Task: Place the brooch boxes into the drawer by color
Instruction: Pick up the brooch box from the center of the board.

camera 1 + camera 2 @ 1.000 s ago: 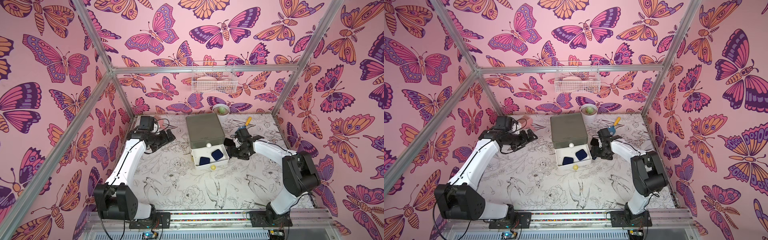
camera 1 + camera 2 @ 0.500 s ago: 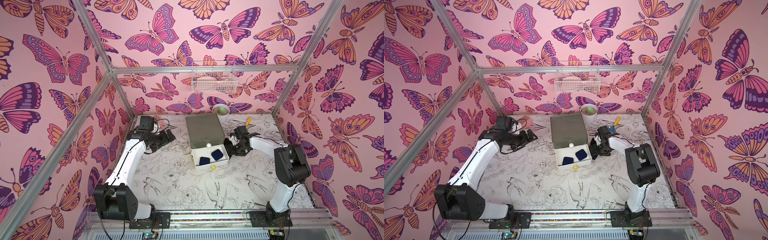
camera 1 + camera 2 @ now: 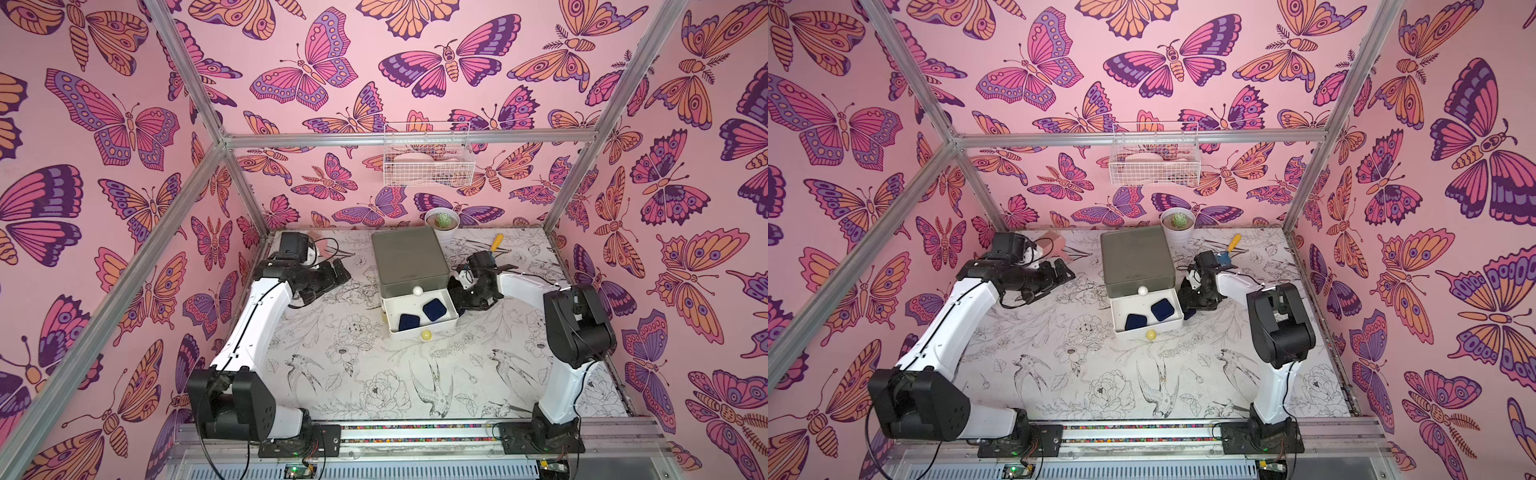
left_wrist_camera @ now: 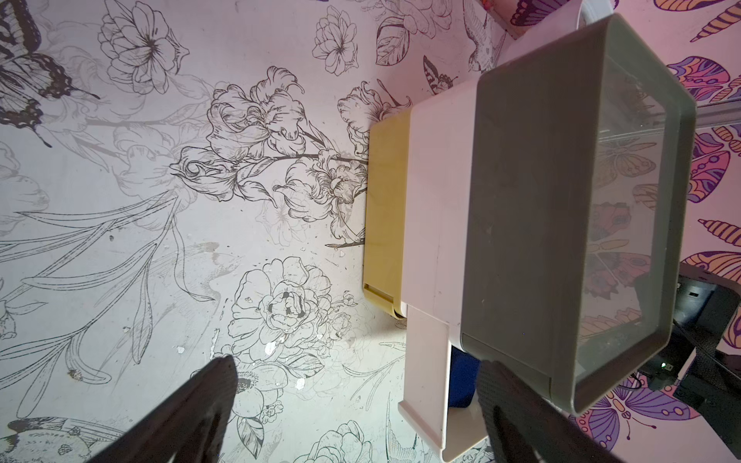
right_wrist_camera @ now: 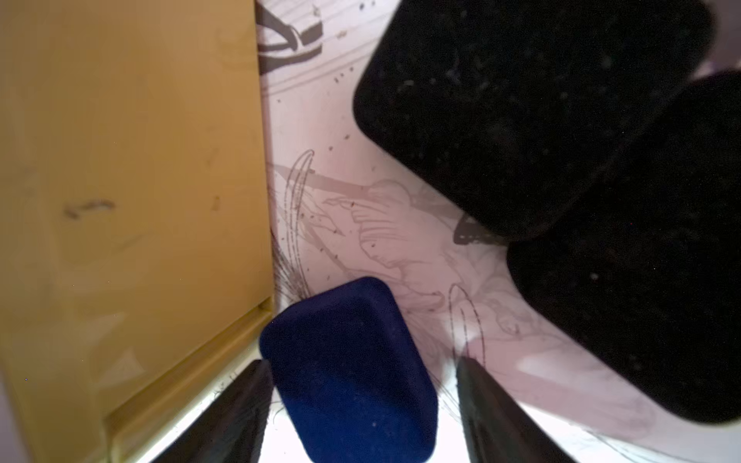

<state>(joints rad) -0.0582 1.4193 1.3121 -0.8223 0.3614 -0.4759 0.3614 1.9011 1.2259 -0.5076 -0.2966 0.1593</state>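
Observation:
The drawer chest (image 3: 409, 257) stands mid-table with its white middle drawer (image 3: 430, 327) pulled out. Two navy brooch boxes (image 3: 409, 322) (image 3: 434, 309) lie inside it. My right gripper (image 3: 461, 300) is low at the chest's right side. In the right wrist view it (image 5: 361, 362) straddles a third navy brooch box (image 5: 349, 373) on the table. One finger touches that box and the other stands apart, so the jaws are open. Two black brooch boxes (image 5: 521, 112) (image 5: 641, 280) lie just beyond. My left gripper (image 3: 340, 272) (image 4: 361, 405) hovers open and empty left of the chest.
The yellow bottom tier's side (image 5: 120, 200) runs close along the navy box. A potted succulent (image 3: 442, 222) stands behind the chest. A toy fork with a yellow handle (image 3: 496, 241) lies behind the right arm. A white wire basket (image 3: 428, 162) hangs on the back wall.
The right arm's elbow has swung in and its jaws have narrowed around the navy box beside the chest. The left arm has not moved.

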